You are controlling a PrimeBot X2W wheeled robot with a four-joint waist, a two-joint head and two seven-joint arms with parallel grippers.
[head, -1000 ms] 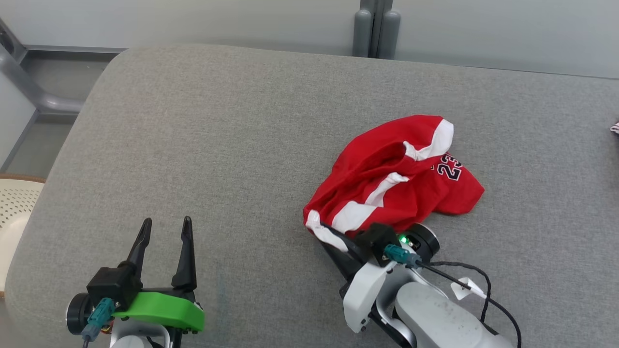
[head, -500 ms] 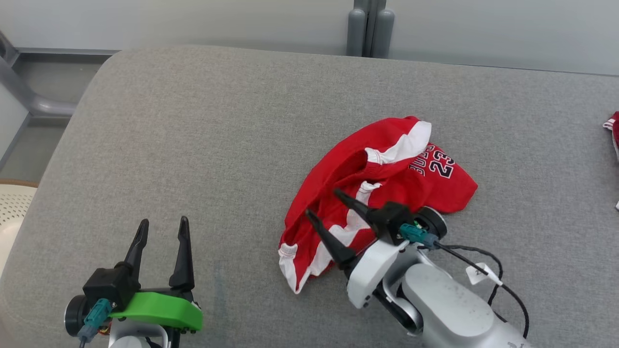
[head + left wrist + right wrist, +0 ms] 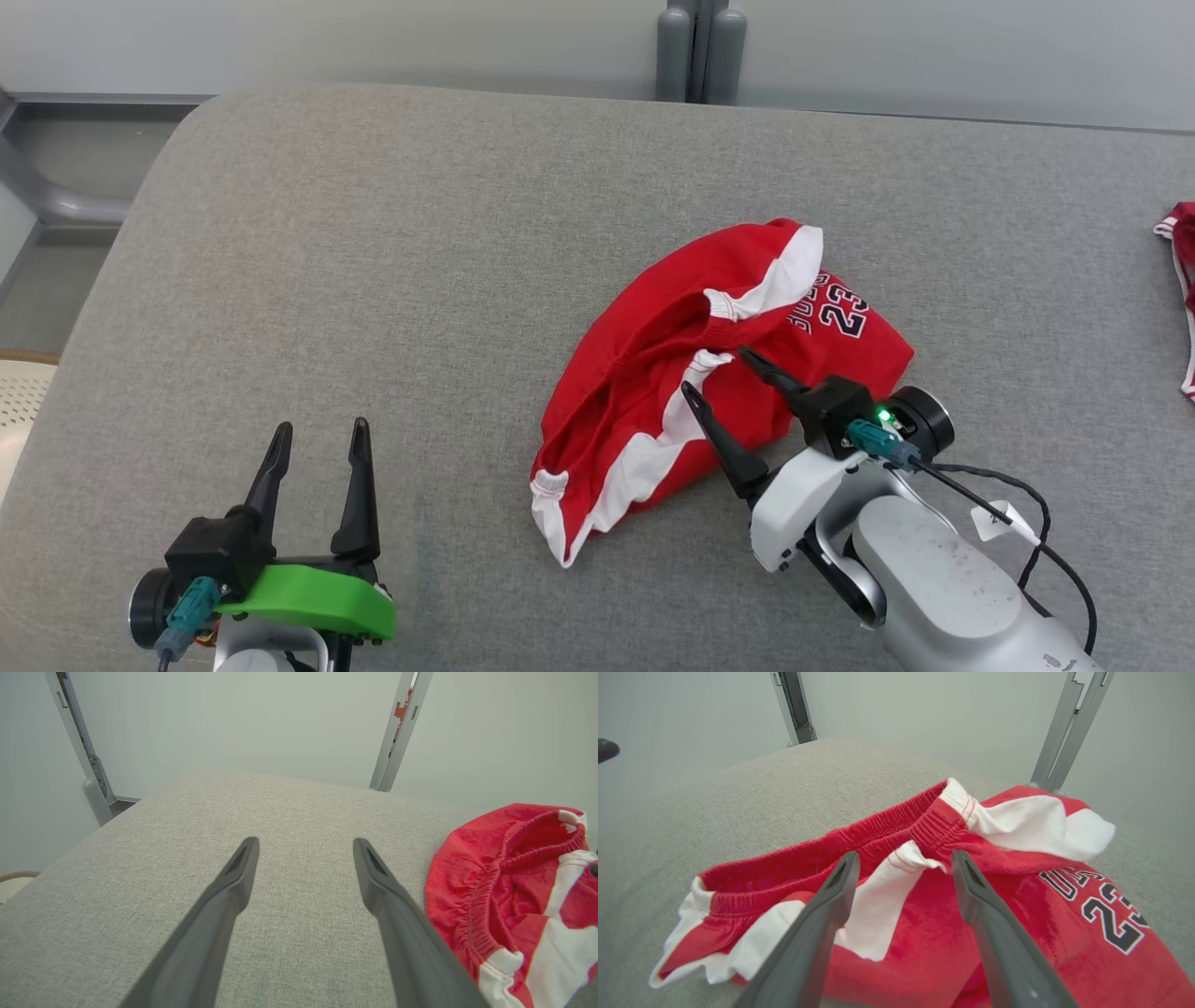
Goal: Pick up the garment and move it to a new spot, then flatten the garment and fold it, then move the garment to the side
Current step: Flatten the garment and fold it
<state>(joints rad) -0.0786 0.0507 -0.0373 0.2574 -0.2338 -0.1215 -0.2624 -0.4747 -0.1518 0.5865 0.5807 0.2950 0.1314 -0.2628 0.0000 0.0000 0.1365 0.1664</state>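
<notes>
"Garment (image 3: pixel 653 392) on the big grey table (image 3: pixel 373 280), what is it like?"

"Table first, it is the biggest. It has fuzzy grey cloth on top and round corners. The garment is a pair of soft red shorts with white stripes, a stretchy crinkled waistband and dark numbers. It lies in a bumpy heap a bit right of the table's middle, well away from the far edge."

"And the right gripper (image 3: pixel 715 370)?"

"Its two long dark fingers are thin and pointy. They are spread wide over the garment, by a white stripe near the waistband. It holds nothing. I cannot tell if the tips touch the cloth."

"The left gripper (image 3: pixel 321 427)?"

"Spread wide too, with nothing in it. It is over bare table toward the left edge, well apart from the garment. A smooth green plastic piece (image 3: pixel 313 597) sits at its base."

"Anything small?"

"Another red and white cloth (image 3: pixel 1178 252) peeks in at the right edge. A little white paper tag (image 3: pixel 999 518) is near the right gripper."
</notes>
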